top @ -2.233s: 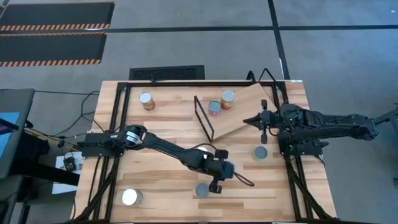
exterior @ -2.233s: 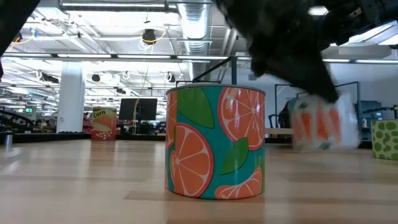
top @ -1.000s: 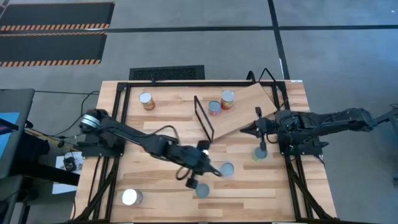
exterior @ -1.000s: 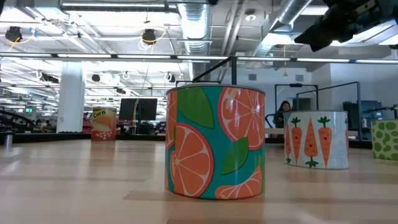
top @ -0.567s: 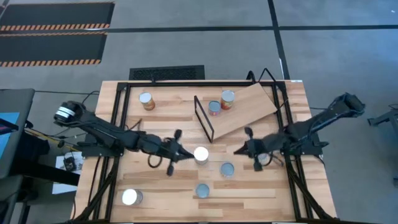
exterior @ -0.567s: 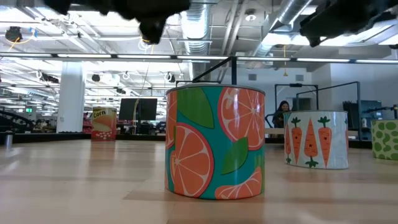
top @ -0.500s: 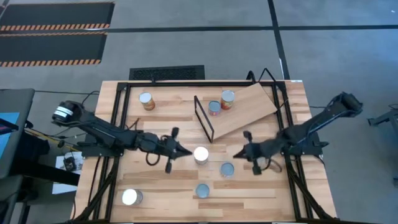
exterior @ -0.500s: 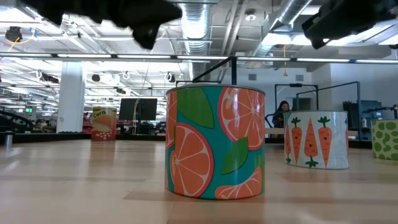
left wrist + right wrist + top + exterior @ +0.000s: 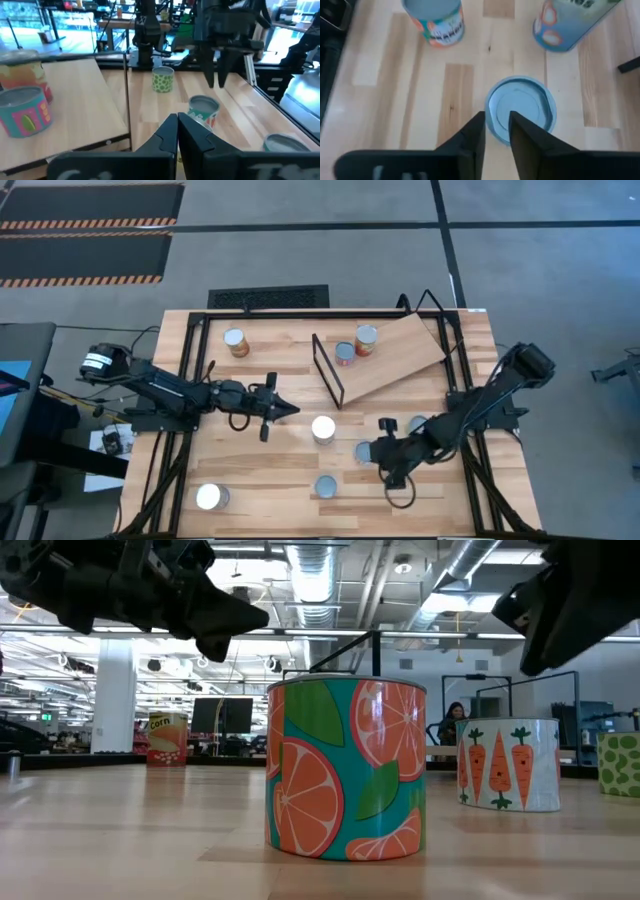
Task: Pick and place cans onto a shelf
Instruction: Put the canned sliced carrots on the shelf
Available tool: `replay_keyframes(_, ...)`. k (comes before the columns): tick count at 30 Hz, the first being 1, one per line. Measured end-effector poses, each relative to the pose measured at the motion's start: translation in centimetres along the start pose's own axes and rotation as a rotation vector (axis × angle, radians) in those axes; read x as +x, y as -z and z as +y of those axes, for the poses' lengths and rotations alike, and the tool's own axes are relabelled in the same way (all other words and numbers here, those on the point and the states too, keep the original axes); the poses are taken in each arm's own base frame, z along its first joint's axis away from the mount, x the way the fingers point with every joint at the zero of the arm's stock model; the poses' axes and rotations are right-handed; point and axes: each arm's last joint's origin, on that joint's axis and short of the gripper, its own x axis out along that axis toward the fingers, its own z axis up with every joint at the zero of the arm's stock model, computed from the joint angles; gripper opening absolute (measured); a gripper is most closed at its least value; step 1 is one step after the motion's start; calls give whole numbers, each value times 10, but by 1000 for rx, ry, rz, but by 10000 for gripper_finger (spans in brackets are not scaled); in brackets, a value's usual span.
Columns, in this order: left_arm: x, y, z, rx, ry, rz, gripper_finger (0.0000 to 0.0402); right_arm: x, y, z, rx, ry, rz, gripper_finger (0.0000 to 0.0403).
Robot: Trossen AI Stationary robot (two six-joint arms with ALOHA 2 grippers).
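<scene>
Several cans stand upright on the wooden table: an orange-print can (image 9: 345, 770), a carrot-print can (image 9: 364, 452), a white-topped can (image 9: 322, 428) and a green dotted can (image 9: 620, 765). Two more cans (image 9: 344, 354) (image 9: 366, 339) stand on the tilted shelf board (image 9: 395, 355). My right gripper (image 9: 497, 131) hangs open, pointing down, over the carrot can's blue-grey top (image 9: 520, 110) without touching it. My left gripper (image 9: 283, 410) is shut and holds nothing; it hovers left of the white-topped can (image 9: 204, 110), pointing toward the table's right.
A corn-label can (image 9: 236, 341) stands at the far left and a bright-topped can (image 9: 211, 497) at the near left corner. The shelf's black wire frame (image 9: 328, 370) rises mid-table. Black rails (image 9: 195, 380) run along both table sides.
My left gripper has drawn back from the near middle of the table toward the left and far side, now shut and holding nothing after letting go of the carrot can. My right gripper has swung from beside the green dotted can toward the table's middle and near edge and now hangs over the carrot can.
</scene>
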Motion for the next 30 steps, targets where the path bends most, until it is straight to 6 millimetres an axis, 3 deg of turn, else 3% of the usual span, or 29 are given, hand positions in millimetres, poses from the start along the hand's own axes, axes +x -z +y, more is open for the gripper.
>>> replay_keyframes(10, 0, 0, 0, 35, 2, 3, 0, 14, -16, 11, -39, 50, 145, 162)
replay_keyframes(21, 0, 0, 1, 53, -14, 6, 0, 24, -19, 2, 6, 65, 207, 194)
replay_keyframes(27, 0, 1, 1, 53, -14, 7, 0, 24, -18, 4, -11, 34, 229, 187)
replay_keyframes(30, 0, 1, 1, 54, -15, 9, 0, 35, -13, 8, -49, 24, 261, 172)
